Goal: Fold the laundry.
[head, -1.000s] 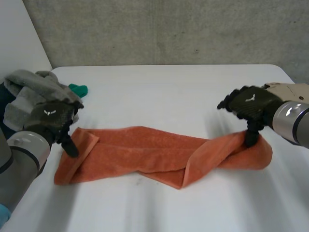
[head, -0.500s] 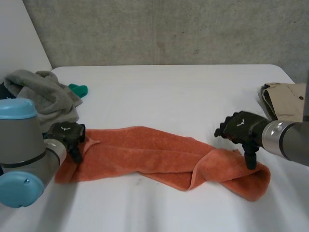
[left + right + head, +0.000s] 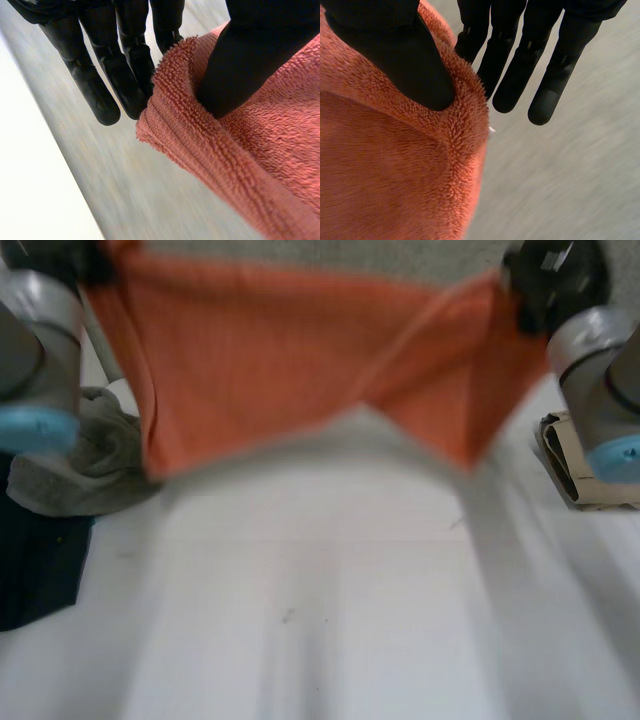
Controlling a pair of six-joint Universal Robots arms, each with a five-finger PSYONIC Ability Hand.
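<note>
Now your left hand point(image 3: 250, 60) and right hand point(image 3: 390, 55) each pinch just a top corner of the orange towel point(image 3: 300, 350), held spread above the bench point(image 3: 330, 620), so a fast swing could tear one corner loose and drop it.

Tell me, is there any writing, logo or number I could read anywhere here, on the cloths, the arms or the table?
None can be read. The orange towel, the left hand and right hand pinching it, the grey cloth, the beige item and the white table show no words, labels or numbers.
</note>
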